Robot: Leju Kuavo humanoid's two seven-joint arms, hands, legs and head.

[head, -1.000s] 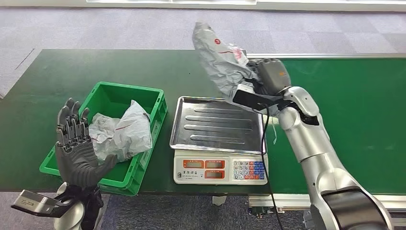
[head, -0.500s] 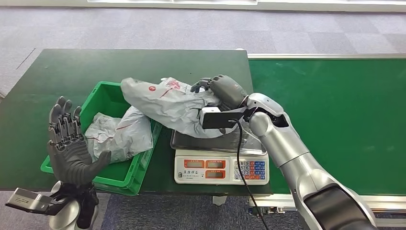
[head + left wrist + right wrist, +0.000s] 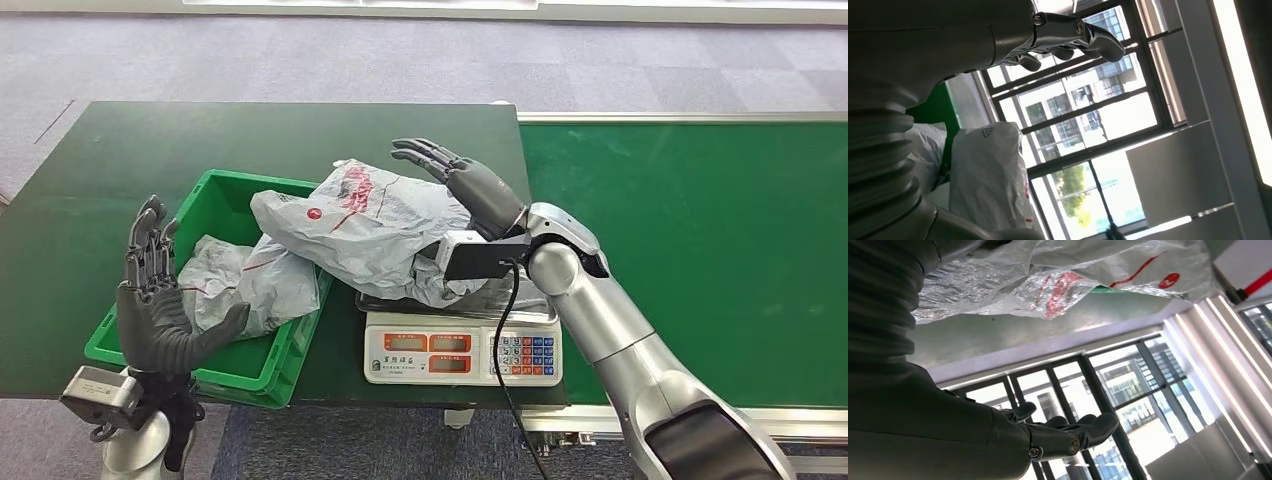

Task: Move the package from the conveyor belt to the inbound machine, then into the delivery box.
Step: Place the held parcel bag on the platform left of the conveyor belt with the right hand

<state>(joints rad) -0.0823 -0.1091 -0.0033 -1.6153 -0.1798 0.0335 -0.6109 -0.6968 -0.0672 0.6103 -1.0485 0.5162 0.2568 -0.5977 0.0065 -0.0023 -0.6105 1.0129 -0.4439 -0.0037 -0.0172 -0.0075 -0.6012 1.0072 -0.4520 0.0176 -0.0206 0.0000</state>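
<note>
A: Where is the package (image 3: 370, 225) now?

B: It lies across the near-left part of the scale (image 3: 460, 340), its left end hanging over the rim of the green delivery box (image 3: 262, 372). Not squarely on the tray; the tray is mostly hidden under it.

A: Right hand (image 3: 462, 178)?

B: Fingers stretched out and apart, palm turned down, holding nothing. It sits just beside the package's far-right edge; contact with the film I cannot tell from the head view. In the right wrist view the hand (image 3: 1068, 435) is spread wide, with the package film (image 3: 1058, 275) beside it.

A: Left hand (image 3: 160, 300)?

B: Raised at the near-left corner of the box, fingers upright and spread, empty. A second grey bag (image 3: 240, 280) already lies inside the box.

A: Risks from here?

B: My judgement: the package is overhanging, so part of its weight may rest on the box rim and the reading would come out low. The limp film could also slide off into the box before weighing is done. If the right hand regrasps, the loose plastic may fold or slip through the fingers. The black cable (image 3: 505, 340) draped over the keypad could snag when that arm swings.
</note>
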